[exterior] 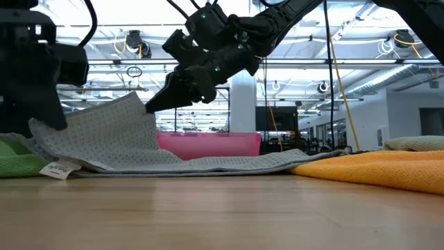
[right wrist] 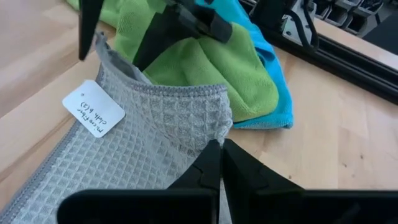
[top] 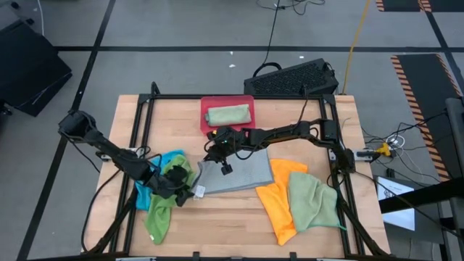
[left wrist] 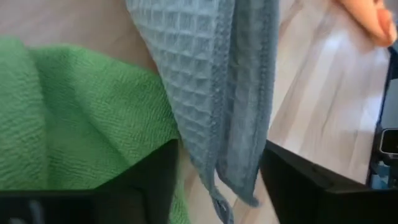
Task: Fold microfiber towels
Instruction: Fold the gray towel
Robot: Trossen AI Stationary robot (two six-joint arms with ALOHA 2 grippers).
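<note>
Right wrist view: pinched-together right end effector (right wrist: 219, 155) grips grey towel (right wrist: 143, 162), tag (right wrist: 93, 112) reading "Microfiber".

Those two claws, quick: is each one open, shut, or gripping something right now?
Left gripper: open, fingers either side of the grey towel's edge, not clamped.
Right gripper: shut on the grey towel, lifting its corner off the table.

Both grippers (top: 177, 183) (top: 215, 148) on grey towel (top: 243, 172), folded green one in tray (top: 204, 116).
</note>
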